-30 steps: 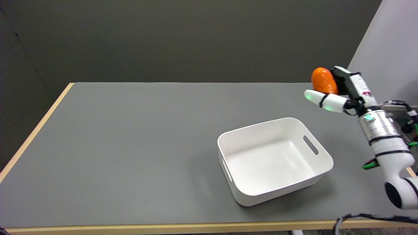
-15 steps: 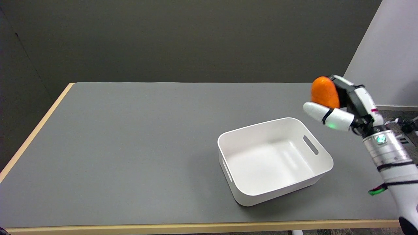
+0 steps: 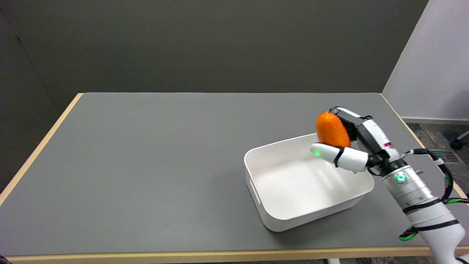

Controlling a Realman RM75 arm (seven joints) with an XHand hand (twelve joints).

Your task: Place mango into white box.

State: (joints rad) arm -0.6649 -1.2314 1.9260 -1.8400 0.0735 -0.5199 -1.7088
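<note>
The right hand [image 3: 348, 141] now hangs over the far right corner of the white box [image 3: 271, 216], where a second ago it stood well off beyond the box's right side, higher in the picture and clear of the rim. It has come in leftward and lower, carrying the mango [image 3: 332, 129] with it. The hand grips the mango: the orange fruit sits against the palm, one white finger crossing beneath it and the dark fingers closing behind it. The mango stands roughly upright, its long axis tilted a little, and it is in the air above the box's far rim, not yet inside.

For the task this reads as the carry nearly done. The fruit appears to be over the box's opening or just at its edge; whether it is fully inside the rim line cannot be told from this one view. A little more travel toward the box's middle and a lowering would likely make the release safer, since a drop at the corner could strike the rim and bounce out.

The box sits on the grey worktop [image 3: 146, 154], empty inside, with handle slots in its end walls. Nothing lies between the hand and the box floor.
</note>
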